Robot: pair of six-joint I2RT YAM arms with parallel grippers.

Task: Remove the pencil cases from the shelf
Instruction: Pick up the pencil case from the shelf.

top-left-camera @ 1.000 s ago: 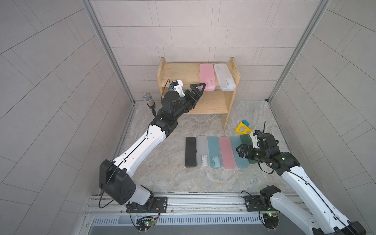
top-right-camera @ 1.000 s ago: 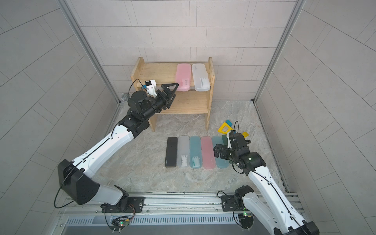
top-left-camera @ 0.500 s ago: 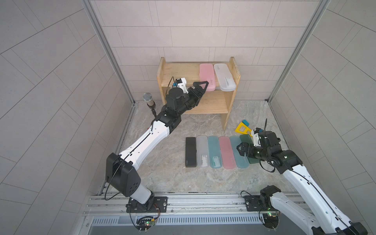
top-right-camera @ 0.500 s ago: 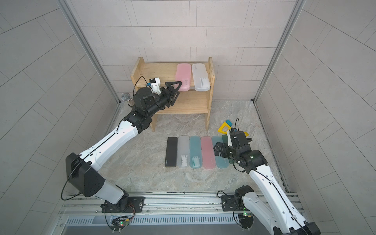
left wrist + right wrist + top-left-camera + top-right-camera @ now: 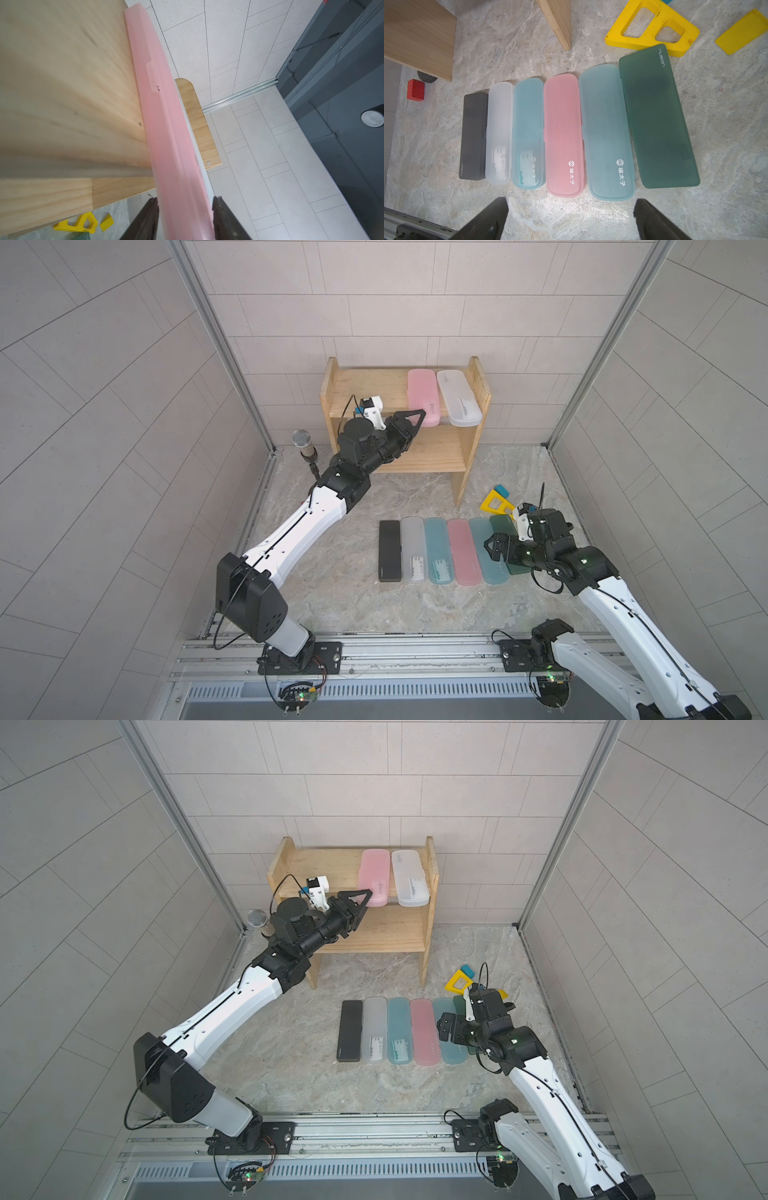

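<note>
Left pincer (image 5: 185, 199) pinching overhanging front end of pink case (image 5: 164, 124) at shelf (image 5: 365, 385) top edge. Just beside, farther: white case (image 5: 459, 400), then side panel (image 5: 478, 377). Open wood opposite. Right pincer (image 5: 571, 204) spread, above row of six cases (image 5: 562, 135).

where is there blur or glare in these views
Left wrist view: the shelf board and the pink case near the lens are smeared and soft. Right wrist view: sharp, with a bright glare patch on the floor. Both top views: evenly lit, sharp.
</note>
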